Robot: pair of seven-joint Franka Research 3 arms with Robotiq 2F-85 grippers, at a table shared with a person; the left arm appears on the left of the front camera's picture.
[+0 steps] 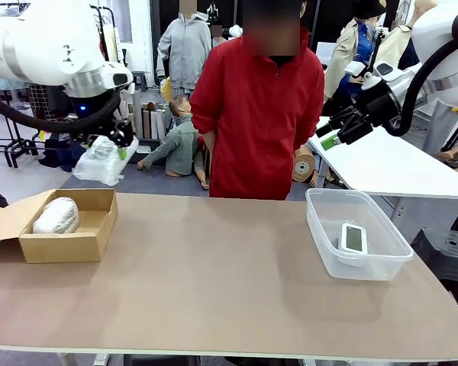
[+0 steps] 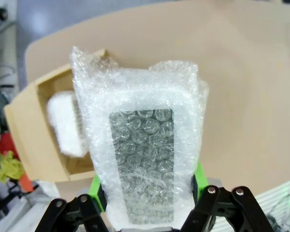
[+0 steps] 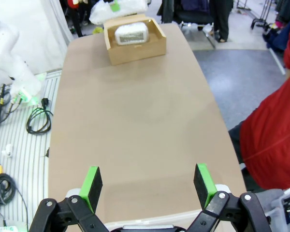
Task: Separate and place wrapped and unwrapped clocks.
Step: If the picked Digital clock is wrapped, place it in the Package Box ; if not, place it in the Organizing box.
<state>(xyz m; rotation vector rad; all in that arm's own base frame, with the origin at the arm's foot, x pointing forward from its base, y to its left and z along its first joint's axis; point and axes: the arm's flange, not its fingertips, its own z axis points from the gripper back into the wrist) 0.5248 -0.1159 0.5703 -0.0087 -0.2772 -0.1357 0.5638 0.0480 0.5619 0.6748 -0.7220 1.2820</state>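
The bare white digital clock (image 1: 354,239) lies in the clear plastic tub (image 1: 320,229). The open brown cardboard box (image 1: 91,242) holds one bubble-wrapped clock (image 1: 56,216). Above and behind the box, the left gripper (image 1: 120,146) clamps the second cloudy bubble-wrapped clock (image 2: 142,159); centre it over the box, lower, then release. The right gripper (image 3: 147,181) hangs empty, jaws spread.

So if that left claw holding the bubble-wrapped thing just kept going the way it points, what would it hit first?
Probably the cardboard box: the left gripper, shut on a wrapped clock, aims roughly at its edge, where another wrapped clock lies. Depth is unclear.
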